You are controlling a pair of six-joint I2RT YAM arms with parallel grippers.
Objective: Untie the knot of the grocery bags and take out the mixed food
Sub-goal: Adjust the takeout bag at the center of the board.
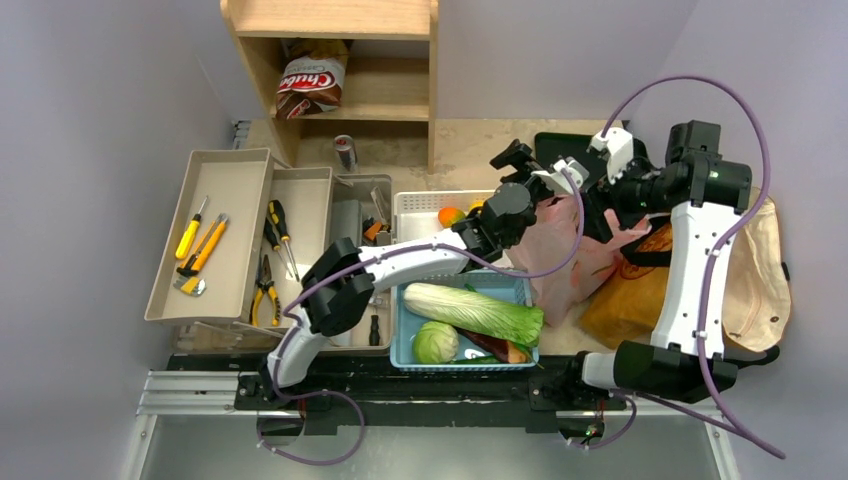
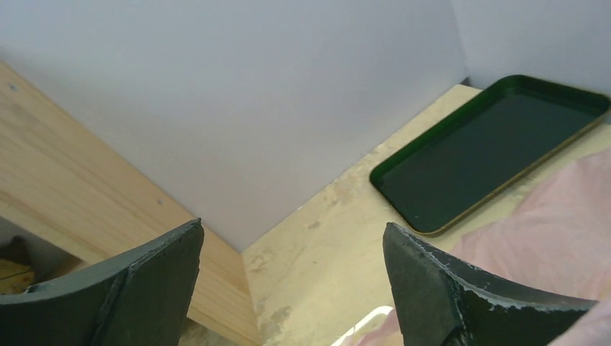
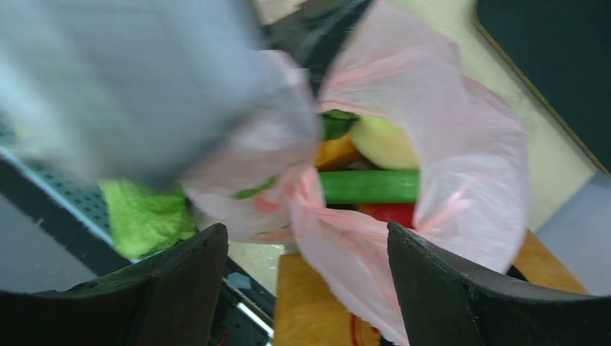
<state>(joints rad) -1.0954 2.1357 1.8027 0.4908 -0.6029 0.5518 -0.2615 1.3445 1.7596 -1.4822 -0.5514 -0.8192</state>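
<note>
Bare tabletop (image 2: 317, 231) between wooden shelf (image 2: 65, 194) and green tray (image 2: 490, 144), pink bag (image 2: 547, 238) filling the right side

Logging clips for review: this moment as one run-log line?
left gripper open, empty | right gripper open, facing pink bag | cucumber inside bag | bag mouth looks open

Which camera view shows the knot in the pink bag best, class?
The right wrist view: the knot sits close and central, a twist of pink plastic. The top view shows the pink bag, not its knot. The left wrist view shows only a pink edge.
</note>
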